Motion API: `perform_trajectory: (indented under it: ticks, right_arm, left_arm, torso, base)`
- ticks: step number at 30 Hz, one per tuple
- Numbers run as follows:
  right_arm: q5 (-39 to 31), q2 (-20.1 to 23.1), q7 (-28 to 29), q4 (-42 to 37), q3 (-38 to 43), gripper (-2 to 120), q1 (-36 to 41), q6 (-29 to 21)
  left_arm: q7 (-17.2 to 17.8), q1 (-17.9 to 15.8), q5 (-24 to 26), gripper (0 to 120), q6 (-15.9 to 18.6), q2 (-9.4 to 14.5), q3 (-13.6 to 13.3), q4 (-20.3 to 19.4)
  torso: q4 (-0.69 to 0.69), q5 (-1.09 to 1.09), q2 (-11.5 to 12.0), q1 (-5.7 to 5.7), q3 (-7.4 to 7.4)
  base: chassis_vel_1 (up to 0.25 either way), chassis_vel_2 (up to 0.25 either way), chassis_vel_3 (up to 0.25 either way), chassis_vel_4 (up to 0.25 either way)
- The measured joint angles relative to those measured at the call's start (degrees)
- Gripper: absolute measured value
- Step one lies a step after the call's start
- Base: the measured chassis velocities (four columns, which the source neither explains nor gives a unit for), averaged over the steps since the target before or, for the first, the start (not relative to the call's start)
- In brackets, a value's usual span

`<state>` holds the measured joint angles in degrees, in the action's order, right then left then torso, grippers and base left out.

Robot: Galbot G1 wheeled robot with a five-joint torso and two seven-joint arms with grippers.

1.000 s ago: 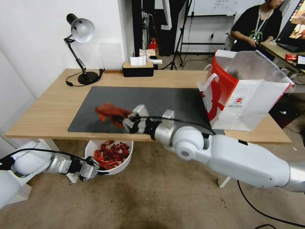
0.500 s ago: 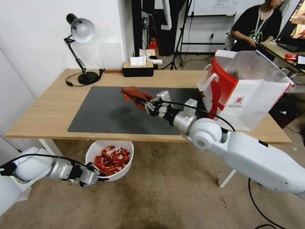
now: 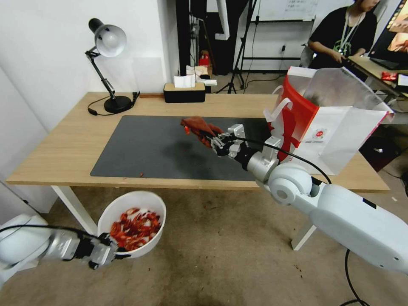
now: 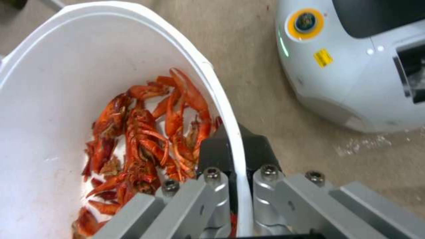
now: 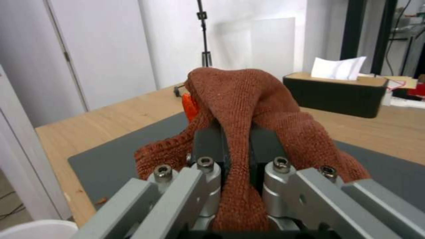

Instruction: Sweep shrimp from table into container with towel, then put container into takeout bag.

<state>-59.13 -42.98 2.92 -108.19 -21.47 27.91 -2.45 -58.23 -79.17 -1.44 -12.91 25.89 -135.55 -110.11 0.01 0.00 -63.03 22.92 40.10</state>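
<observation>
Head view: the right claw (image 3: 213, 138) hangs above the dark mat (image 3: 140, 148) on the surface (image 3: 63, 148), clenched on the rust-brown towel (image 3: 197, 125), which bunches up past its tips. A small bright orange bit shows at the edge of the cloth. The takeout bag (image 3: 335, 140) stands upright and open on the mat's right end, just beside that arm, its silver lining showing. One tiny red scrap (image 3: 141, 174) lies near the front edge of the mat. A desk lamp (image 3: 106, 63) and a black tissue box (image 3: 185, 91) stand beyond the mat's far edge.

Below the front edge of the surface and right of the mat's front-left corner, the left claw (image 3: 111, 254) holds the container (image 3: 131, 204) above the floor, gripping its near rim. The shrimp (image 3: 134, 227) lie heaped inside.

In the left wrist view the left claw (image 4: 234, 156) pinches the container's white wall (image 4: 88, 59), one finger inside and one outside, and the shrimp (image 4: 146, 139) lie piled against that wall. In the right wrist view the towel (image 5: 248, 109) drapes over and between the fingers of the right claw (image 5: 237, 146), with the tissue box (image 5: 336, 93) beyond it.
</observation>
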Motion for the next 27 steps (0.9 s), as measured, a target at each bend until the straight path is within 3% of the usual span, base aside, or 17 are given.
perform_trajectory:
  ticks: [1,4,6,8,10,11,12,13,15,16,19,27]
  right_arm:
    - [0.0,0.0,0.0,0.0,0.0,5,0.0,0.0]
    - [0.4,0.0,-0.6,0.1,1.7,5,1.2,0.2]
    - [0.4,0.0,-0.7,0.1,2.1,5,1.4,0.2]
    - [0.9,0.2,-1.6,0.6,3.1,5,2.2,0.6]
    - [1.0,0.2,-1.8,0.8,3.3,5,2.4,0.7]
    - [1.3,0.3,-2.3,1.1,3.7,5,2.8,0.9]
    - [1.7,0.4,-2.6,1.3,3.8,5,3.1,0.9]
    - [1.7,0.4,-2.6,1.3,3.8,5,3.1,0.9]
    - [3.9,0.5,-3.4,2.4,4.4,5,3.9,0.9]
    - [3.9,0.5,-3.4,2.4,4.4,5,3.9,0.9]
    - [5.3,0.4,-4.0,3.1,5.0,5,5.4,1.0]
    - [5.8,0.6,-4.9,2.6,6.8,5,8.1,1.1]
  left_arm:
    - [0.0,0.0,0.0,0,0.0,0.0,0.0,0.0]
    - [0.0,7.8,0.0,0,0.0,0.2,8.2,-1.7]
    - [0.0,9.1,0.0,0,0.0,0.3,9.5,-2.0]
    - [0.1,16.5,0.1,0,0.1,0.9,16.5,-3.8]
    - [0.1,18.0,0.1,0,0.2,1.0,18.0,-4.2]
    - [0.0,21.0,0.2,0,0.3,1.3,21.2,-4.9]
    - [0.1,22.7,0.3,0,0.4,1.5,23.0,-5.4]
    - [0.1,22.7,0.3,0,0.4,1.5,23.0,-5.4]
    - [0.0,26.4,0.6,0,0.5,2.1,27.5,-6.5]
    - [0.0,26.4,0.6,0,0.5,2.1,27.5,-6.5]
    - [0.0,29.7,1.4,0,0.5,2.7,31.6,-7.8]
    - [0.1,33.1,2.8,0,0.9,3.1,36.1,-9.6]
  torso:
    - [0.0,0.0,0.0,0.0,0.0]
    - [-0.01,0.0,0.0,0.0,0.0]
    - [-0.01,-0.01,0.0,0.0,0.0]
    - [-0.02,-0.01,0.0,0.0,0.0]
    - [0.0,-0.01,0.0,0.0,0.0]
    - [-0.01,0.02,0.0,0.0,0.01]
    - [0.0,0.01,0.0,0.0,0.01]
    - [0.0,0.01,0.0,0.0,0.01]
    - [-0.02,0.01,0.0,0.0,0.0]
    - [-0.02,0.01,0.0,0.0,0.0]
    - [-0.01,0.01,0.0,0.0,0.0]
    - [-0.02,0.01,0.0,0.0,0.0]
  base:
    - [0.0,0.0,0.0,0.0]
    - [0.0,0.0,0.0,0.0]
    - [0.0,0.0,0.0,0.0]
    - [0.0,0.0,0.0,0.0]
    - [0.0,0.0,0.0,0.0]
    - [0.0,0.0,0.0,0.0]
    - [0.0,0.0,0.0,0.0]
    - [0.0,0.0,0.0,0.0]
    - [0.0,0.0,0.0,0.0]
    - [0.0,0.0,0.0,0.0]
    - [0.0,0.0,0.0,0.0]
    - [0.0,0.0,0.0,0.0]
